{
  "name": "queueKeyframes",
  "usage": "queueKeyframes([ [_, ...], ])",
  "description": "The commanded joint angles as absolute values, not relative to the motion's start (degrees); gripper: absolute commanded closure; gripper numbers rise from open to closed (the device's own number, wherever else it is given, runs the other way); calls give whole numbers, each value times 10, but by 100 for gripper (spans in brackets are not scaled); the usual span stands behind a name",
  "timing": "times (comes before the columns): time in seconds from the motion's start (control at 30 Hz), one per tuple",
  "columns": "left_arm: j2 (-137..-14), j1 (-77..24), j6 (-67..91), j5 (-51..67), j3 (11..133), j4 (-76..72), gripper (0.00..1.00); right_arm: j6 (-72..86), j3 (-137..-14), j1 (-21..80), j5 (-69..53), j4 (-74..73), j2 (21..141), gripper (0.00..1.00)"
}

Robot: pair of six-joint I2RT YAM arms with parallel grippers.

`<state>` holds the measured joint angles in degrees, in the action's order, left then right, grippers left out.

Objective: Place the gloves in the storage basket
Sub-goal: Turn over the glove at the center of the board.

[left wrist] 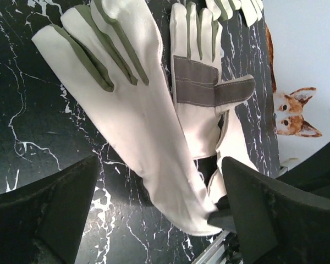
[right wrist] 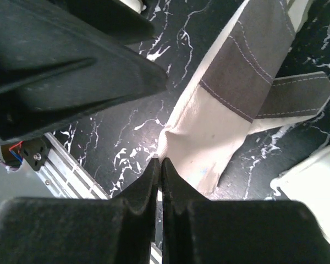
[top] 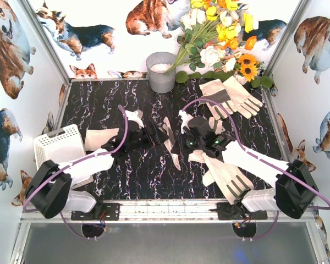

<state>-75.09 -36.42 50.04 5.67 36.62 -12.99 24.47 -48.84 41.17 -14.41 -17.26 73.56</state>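
left claw (top: 155,132) (left wrist: 159,220): spread wide at the centre of the overhead frame. One finger (left wrist: 44,214) at lower left of the wrist view, the other at lower right. Nothing pinched, with the cuff end of the middle glove (top: 170,137) (left wrist: 137,110) (right wrist: 220,126) lying in the gap.
right claw (top: 180,143) (right wrist: 160,162): pressed together, tips just right of the left claw. Seemingly nipping the cuff corner of the middle glove, though the tips hide the contact itself.
middle glove: long and narrow, between the two claws at the centre of the black marble table (top: 126,176). Cream back toward the left wrist view, grey palm patch and thumb toward the right wrist view.
palm-up glove (left wrist: 201,93): just right of the middle glove in the left wrist view, flat on the table, grey patch and thumb showing.
side glove (top: 100,137): flat on the table, left of centre, just beside the basket's right wall.
lower glove (top: 228,176): flat, lower right of centre, fingers toward the lower right, next to the right arm.
far gloves (top: 231,96): two overlapping at upper right, just below the flowers (top: 220,33).
storage basket (top: 58,144): white lattice, at the table's left edge, well apart from both claws.
bucket (top: 161,71): grey, top centre, at the table's back edge, left of the flowers.
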Motion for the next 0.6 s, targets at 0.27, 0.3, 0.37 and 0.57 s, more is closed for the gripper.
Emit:
queueKeyframes([
  [0.27, -844, -371, 532, 56, 387, -226, 35, 272, -485, 445, -164, -85, 768, 100],
  [0.3, -854, -371, 534, 56, 389, -230, 39, 272, -486, 446, -165, -85, 769, 100],
  [0.37, -871, -372, 540, 59, 393, -242, 45, 271, -488, 449, -165, -85, 770, 100],
  [0.57, -876, -371, 544, 32, 380, -231, 100, 276, -491, 454, -147, -108, 755, 100],
])
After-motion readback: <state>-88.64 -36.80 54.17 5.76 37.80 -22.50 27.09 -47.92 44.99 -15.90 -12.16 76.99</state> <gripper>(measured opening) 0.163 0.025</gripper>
